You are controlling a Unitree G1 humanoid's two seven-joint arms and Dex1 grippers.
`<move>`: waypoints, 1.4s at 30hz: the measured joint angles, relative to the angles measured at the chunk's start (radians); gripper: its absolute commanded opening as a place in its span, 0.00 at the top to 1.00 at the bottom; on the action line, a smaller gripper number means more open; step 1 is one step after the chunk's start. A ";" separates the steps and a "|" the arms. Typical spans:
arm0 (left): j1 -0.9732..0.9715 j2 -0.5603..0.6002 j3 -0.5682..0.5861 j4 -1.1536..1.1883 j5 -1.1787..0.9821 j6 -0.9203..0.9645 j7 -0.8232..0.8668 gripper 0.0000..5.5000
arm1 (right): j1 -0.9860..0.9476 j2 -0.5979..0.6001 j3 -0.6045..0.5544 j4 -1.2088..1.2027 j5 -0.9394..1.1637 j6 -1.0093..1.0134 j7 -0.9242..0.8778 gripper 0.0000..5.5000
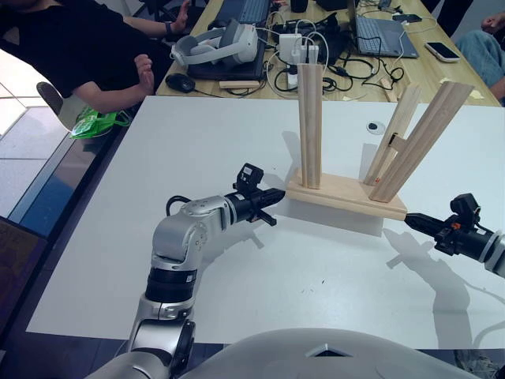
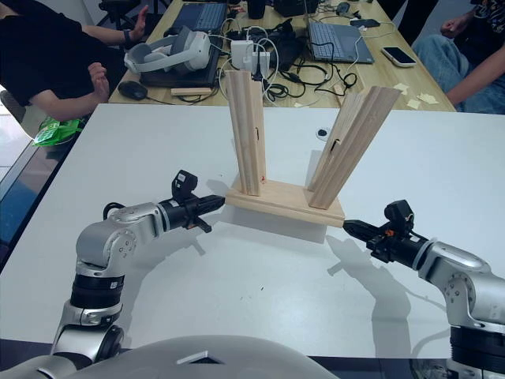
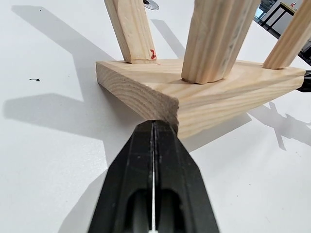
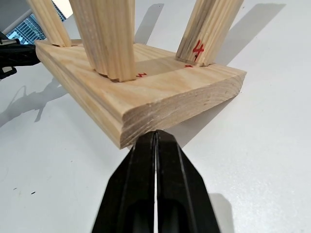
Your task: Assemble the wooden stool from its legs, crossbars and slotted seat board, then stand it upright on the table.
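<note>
The stool is held upside down above the white table (image 1: 197,150): its seat board (image 1: 347,199) lies flat with wooden legs (image 1: 309,118) pointing up, one pair upright on the left and another pair (image 1: 426,138) leaning on the right. My left gripper (image 1: 276,195) is shut, its tip against the board's left corner (image 3: 165,109). My right gripper (image 1: 412,219) is shut too, its tip touching the board's right corner (image 4: 131,126). Red numbers mark the leg bases (image 4: 197,51). Together the grippers hold the stool up between their tips.
A small dark ring (image 1: 372,125) lies on the table behind the stool. A green bag (image 1: 99,122) sits at the table's left edge. The desk behind carries a headset (image 1: 217,43), laptops and cables. Open table surface stretches in front of the stool.
</note>
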 measured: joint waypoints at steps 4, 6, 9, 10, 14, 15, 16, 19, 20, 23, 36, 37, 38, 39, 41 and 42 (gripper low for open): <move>-0.001 0.000 0.007 -0.009 -0.001 -0.008 0.000 0.99 | -0.020 0.001 -0.010 -0.004 0.006 0.026 -0.002 1.00; -0.001 0.000 0.011 -0.013 -0.002 -0.009 0.000 0.99 | -0.025 0.002 -0.012 -0.007 0.006 0.035 -0.002 1.00; 0.000 0.000 0.021 -0.014 -0.010 -0.010 0.000 0.99 | -0.027 0.004 -0.023 -0.014 0.017 0.057 -0.002 1.00; 0.001 0.000 0.024 -0.014 -0.018 -0.011 0.000 0.99 | -0.028 0.007 -0.027 -0.016 0.019 0.061 -0.002 1.00; 0.006 0.000 0.033 -0.021 -0.036 -0.029 0.000 0.99 | -0.038 0.012 -0.044 -0.017 0.037 0.079 -0.005 1.00; 0.007 0.000 0.034 -0.021 -0.040 -0.030 0.000 0.99 | -0.039 0.013 -0.047 -0.017 0.038 0.082 -0.007 1.00; 0.007 0.000 0.035 -0.021 -0.040 -0.030 0.000 0.99 | -0.040 0.015 -0.048 -0.020 0.039 0.089 -0.009 1.00; 0.008 0.000 0.042 -0.021 -0.040 -0.038 0.000 0.99 | -0.040 0.020 -0.055 -0.031 0.048 0.103 -0.010 1.00; 0.008 0.000 0.043 -0.021 -0.040 -0.044 0.000 0.99 | -0.040 0.020 -0.058 -0.038 0.049 0.109 -0.010 1.00; 0.008 0.000 0.047 -0.021 -0.040 -0.051 0.000 0.99 | -0.040 0.027 -0.068 -0.050 0.056 0.127 -0.014 1.00; 0.008 0.000 0.070 -0.047 -0.080 -0.067 0.000 0.99 | -0.078 0.045 -0.105 -0.055 0.083 0.150 -0.051 1.00; 0.008 0.000 0.070 -0.048 -0.080 -0.068 0.000 0.99 | -0.079 0.047 -0.107 -0.055 0.084 0.152 -0.052 1.00; 0.008 0.000 0.070 -0.049 -0.080 -0.068 0.000 0.99 | -0.080 0.048 -0.109 -0.055 0.085 0.154 -0.053 1.00; 0.008 0.000 0.070 -0.050 -0.080 -0.068 0.000 0.99 | -0.082 0.049 -0.111 -0.055 0.085 0.158 -0.054 1.00; 0.008 0.000 0.071 -0.051 -0.080 -0.069 0.000 0.99 | -0.085 0.052 -0.115 -0.055 0.088 0.165 -0.056 1.00; 0.008 0.000 0.071 -0.052 -0.082 -0.070 0.000 0.99 | -0.086 0.057 -0.119 -0.055 0.091 0.167 -0.063 1.00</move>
